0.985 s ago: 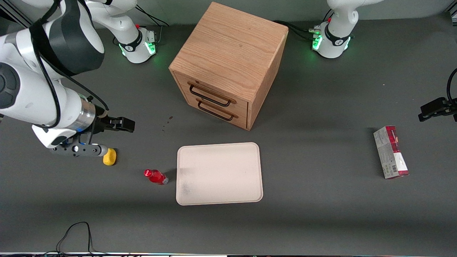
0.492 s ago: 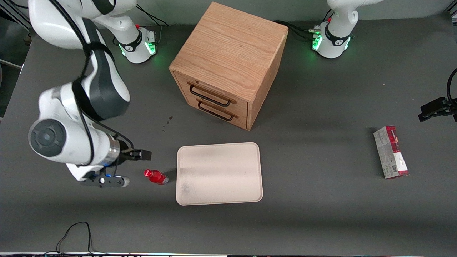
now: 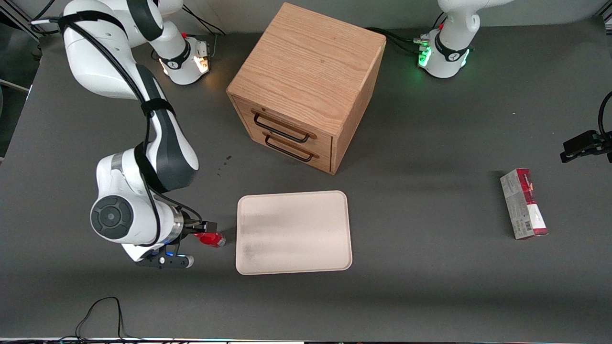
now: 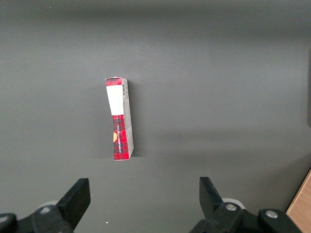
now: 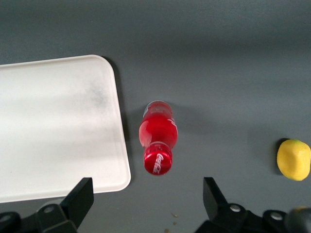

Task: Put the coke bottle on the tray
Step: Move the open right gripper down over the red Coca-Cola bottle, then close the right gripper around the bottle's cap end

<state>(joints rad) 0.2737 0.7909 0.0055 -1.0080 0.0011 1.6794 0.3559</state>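
Your gripper [image 3: 206,228] hangs right over the coke bottle [image 3: 210,238], well above the bench [image 3: 430,286]. Its two fingers [image 5: 77,201] are spread wide apart and hold nothing. In the right wrist view you can see the little red bottle [image 5: 158,141] sitting in the gap between them, with room on both sides.

The bottle rests on the bench, not on the tray [image 3: 294,232]. It stands just beside the tray's short edge, the one toward the working arm's end of the bench. A thin strip of bare bench shows between the bottle and that edge [image 5: 124,145]. The cap with the white writing points up at the wrist camera.

The tray lies flat in the middle of the bench, nearer the front camera than the wooden drawer cabinet [image 3: 306,86]. It has a grey smudge on it.

A yellow lump [image 5: 293,159] lies on the bench, well apart from the bottle. A red-and-grey carton [image 3: 523,204] lies toward the parked arm's end.
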